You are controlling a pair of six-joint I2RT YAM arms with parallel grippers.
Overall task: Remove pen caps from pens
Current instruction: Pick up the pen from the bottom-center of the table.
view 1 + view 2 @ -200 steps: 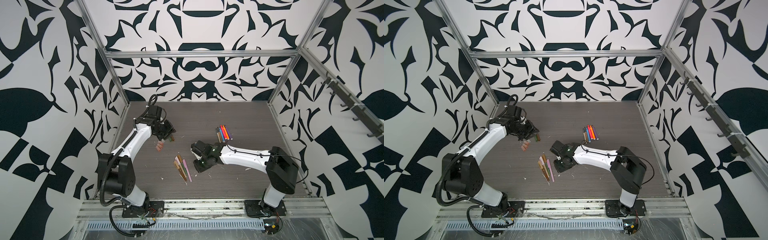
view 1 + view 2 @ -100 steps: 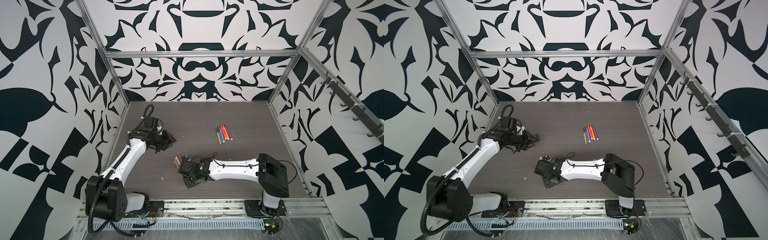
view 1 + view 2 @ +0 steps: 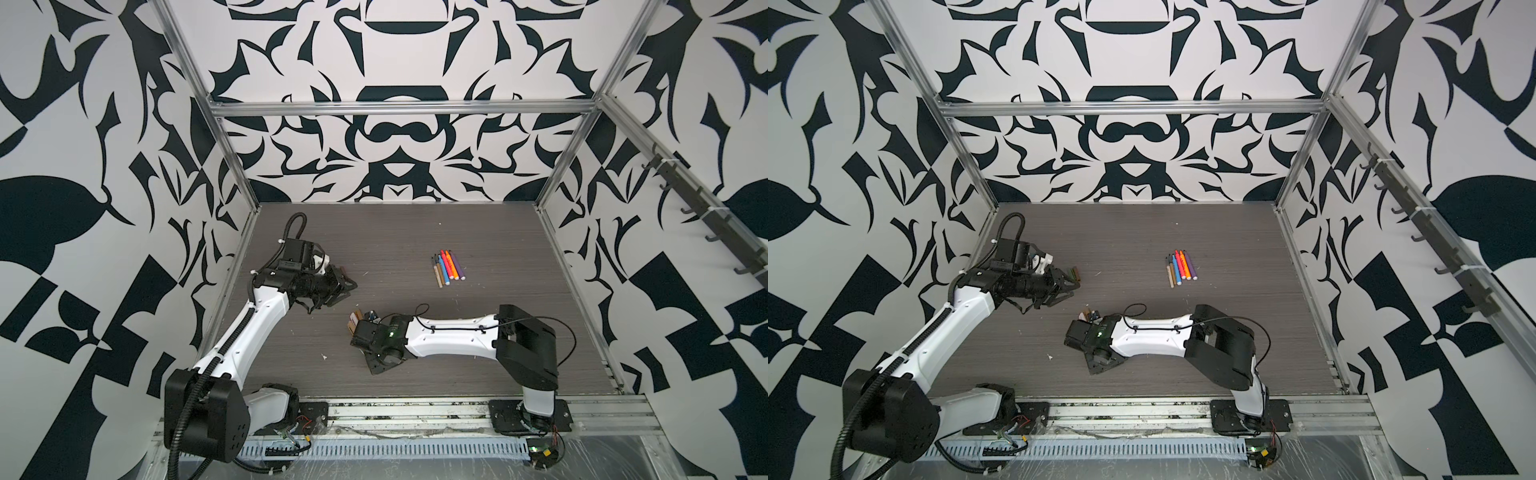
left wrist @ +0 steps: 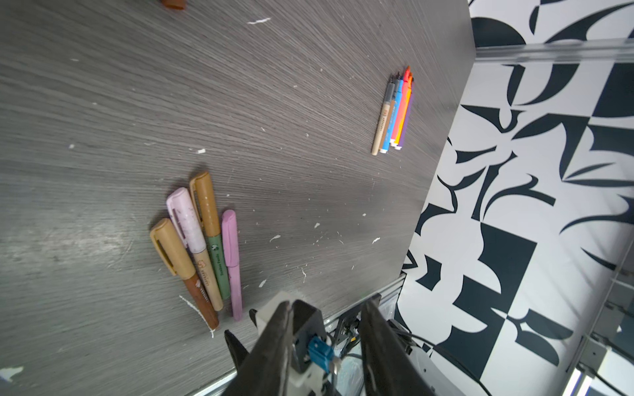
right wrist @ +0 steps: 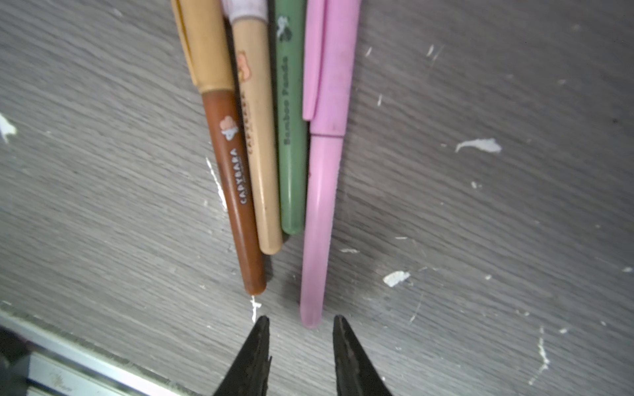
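Observation:
Four capped pens (image 4: 202, 247) lie side by side near the table's front. Their barrels are brown (image 5: 240, 192), tan (image 5: 260, 154), green (image 5: 291, 137) and pink (image 5: 322, 188), with tan and pink pen caps (image 4: 171, 247) on them. My right gripper (image 5: 299, 320) is open by a narrow gap, and the pink pen's end lies just ahead of its tips. In both top views this gripper (image 3: 376, 365) covers most of the group (image 3: 354, 322). My left gripper (image 4: 327, 305) is open and holds nothing. It hangs at the left (image 3: 1069, 286) beside loose caps (image 3: 1075, 273).
Several uncapped pens (image 3: 446, 268) lie in a tight row at the back right, also seen from the left wrist (image 4: 394, 113). A brown cap (image 4: 173, 3) sits at that view's edge. The front rail (image 5: 85, 363) runs close behind the right fingertips. White flecks dot the table.
My right arm has swung from the table's middle toward the front left and now sits over the capped pens. My left gripper has drawn back a little toward the front, over the loose caps.

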